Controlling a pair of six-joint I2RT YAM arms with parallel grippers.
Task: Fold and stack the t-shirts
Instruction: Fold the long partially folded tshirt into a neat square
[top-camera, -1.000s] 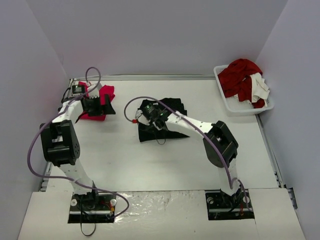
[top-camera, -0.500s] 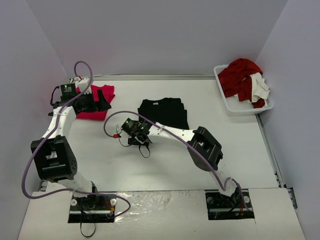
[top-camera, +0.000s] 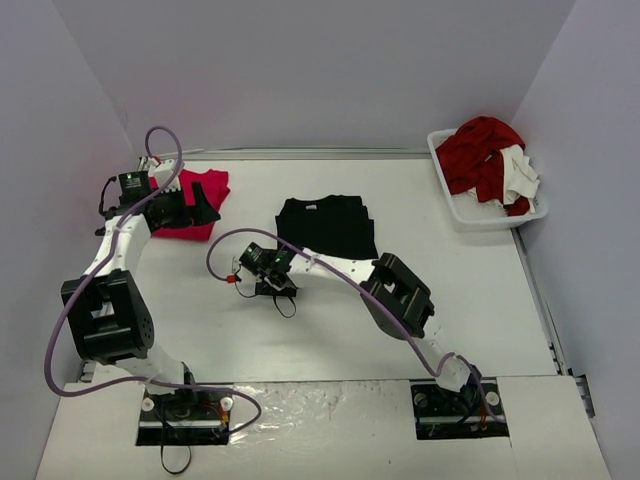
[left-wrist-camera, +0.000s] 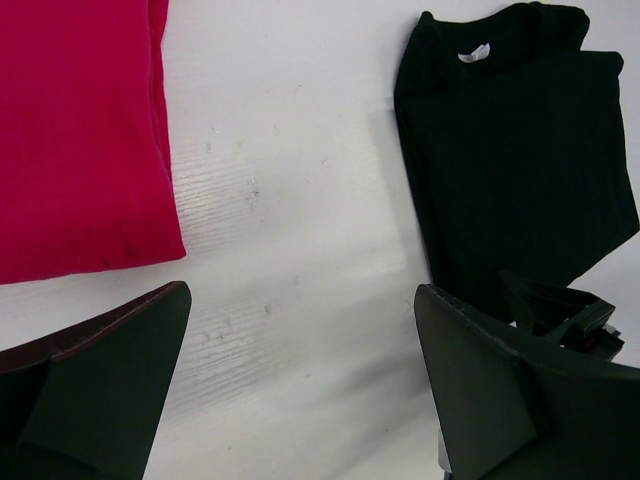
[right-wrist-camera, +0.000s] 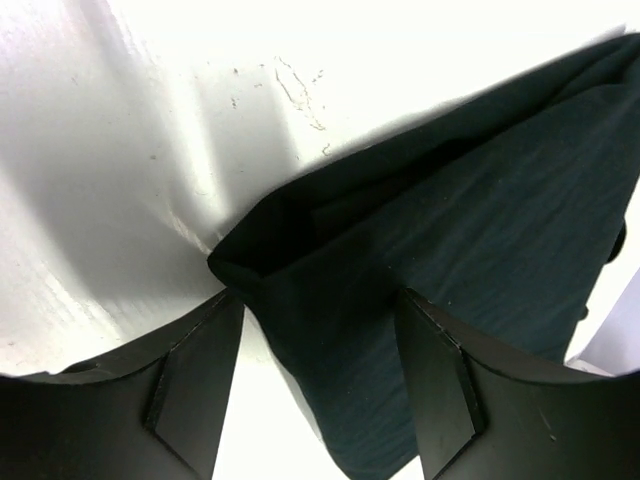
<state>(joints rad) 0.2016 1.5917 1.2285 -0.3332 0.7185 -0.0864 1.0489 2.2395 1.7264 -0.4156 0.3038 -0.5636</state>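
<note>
The black t-shirt (top-camera: 327, 226) lies folded flat at the table's middle. It also shows in the left wrist view (left-wrist-camera: 525, 150) and the right wrist view (right-wrist-camera: 480, 230). The pink-red t-shirt (top-camera: 188, 222) lies folded at the far left, and shows in the left wrist view (left-wrist-camera: 80, 130). My left gripper (top-camera: 207, 212) is open and empty (left-wrist-camera: 300, 390), over bare table just right of the pink-red shirt. My right gripper (top-camera: 259, 271) is open at the black shirt's near-left corner. That corner lies between its spread jaws (right-wrist-camera: 315, 390).
A white basket (top-camera: 452, 202) at the far right holds a heap of red and white clothes (top-camera: 490, 160). Grey walls close the table in at the back and both sides. The right arm stretches leftward across the table's middle.
The black shirt, flat in the same place a second ago, still lies flat and square. My right gripper moved off it to the near left. My left gripper stayed by the pink-red shirt.
</note>
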